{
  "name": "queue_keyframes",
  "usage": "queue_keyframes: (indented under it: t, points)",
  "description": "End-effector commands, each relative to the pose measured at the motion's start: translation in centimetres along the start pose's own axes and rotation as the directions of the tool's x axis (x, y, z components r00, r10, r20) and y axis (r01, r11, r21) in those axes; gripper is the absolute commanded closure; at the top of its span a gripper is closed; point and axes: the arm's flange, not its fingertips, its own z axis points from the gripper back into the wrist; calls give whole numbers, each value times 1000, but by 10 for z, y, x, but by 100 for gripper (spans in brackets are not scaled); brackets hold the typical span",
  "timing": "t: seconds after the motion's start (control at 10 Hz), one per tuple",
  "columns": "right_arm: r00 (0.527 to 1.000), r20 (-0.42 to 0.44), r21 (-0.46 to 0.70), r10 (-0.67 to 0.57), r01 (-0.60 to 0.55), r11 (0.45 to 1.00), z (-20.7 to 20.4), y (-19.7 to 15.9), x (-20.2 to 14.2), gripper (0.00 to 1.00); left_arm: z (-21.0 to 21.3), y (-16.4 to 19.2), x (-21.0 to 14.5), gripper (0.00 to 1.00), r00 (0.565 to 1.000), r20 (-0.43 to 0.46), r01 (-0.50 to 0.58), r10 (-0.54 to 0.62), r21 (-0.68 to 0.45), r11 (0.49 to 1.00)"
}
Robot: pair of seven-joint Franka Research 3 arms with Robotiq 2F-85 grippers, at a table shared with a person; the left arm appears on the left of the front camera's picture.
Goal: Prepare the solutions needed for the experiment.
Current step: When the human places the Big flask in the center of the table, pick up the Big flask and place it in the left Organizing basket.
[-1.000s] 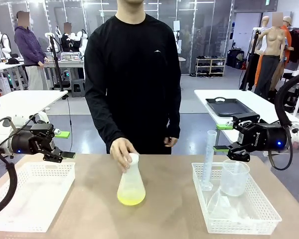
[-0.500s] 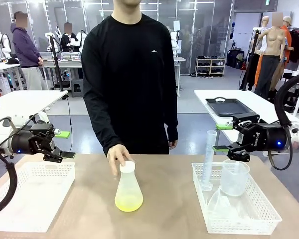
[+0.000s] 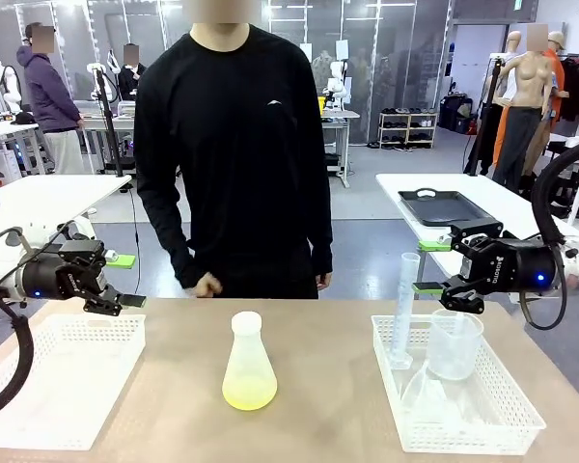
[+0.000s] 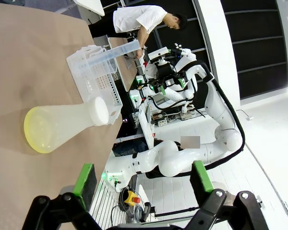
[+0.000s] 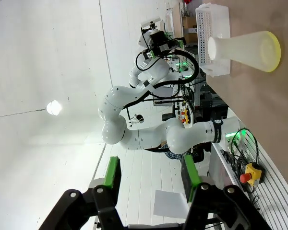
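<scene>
The Erlenmeyer flask stands upright at the middle of the table, between the left basket and the right basket, apart from both. The solution is a shallow yellow layer at the flask's bottom, and a white cap sits on the neck. The left gripper hovers over the far edge of the left basket, jaws released, nothing btw. them. The right gripper hovers just beside the top of the graduated cylinder in the right basket (1 beaker stands there too), jaws apart and empty. The person's hand is at the far table edge, apart from the flask.
</scene>
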Motion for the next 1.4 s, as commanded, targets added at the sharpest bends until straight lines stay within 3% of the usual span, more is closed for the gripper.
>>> queue_keyframes:
  t: [0.0, 0.3, 0.6, 0.9, 1.0, 1.1, 1.3]
  points:
    - [1000, -2, 8, 3, -3, 1000, 0, 1, -1, 35, -17, -4, 14, 0, 999, 11, 30, -30, 10, 1000]
    - [1000, -2, 8, 3, -3, 1000, 0, 1, -1, 35, -48, -26, 30, 0, 992, -19, 123, -123, -12, 992]
    - [1000, -2, 8, 3, -3, 1000, 0, 1, -1, 35, -81, -29, 52, 0, 929, -156, 336, -336, -29, 941]
    - [1000, -2, 8, 3, -3, 1000, 0, 1, -1, 35, -117, -23, 85, 0, 851, -143, 497, -506, -94, 862]
    - [1000, -2, 8, 3, -3, 1000, 0, 1, -1, 35, -126, -21, 92, 0, 851, -124, 497, -510, -123, 859]
    - [1000, -2, 8, 3, -3, 1000, 0, 1, -1, 35, -110, -33, 70, 0, 878, -166, 442, -450, -81, 893]
    - [1000, -2, 8, 3, -3, 1000, 0, 1, -1, 35, -110, -33, 70, 0, 878, -166, 442, -450, -81, 893]
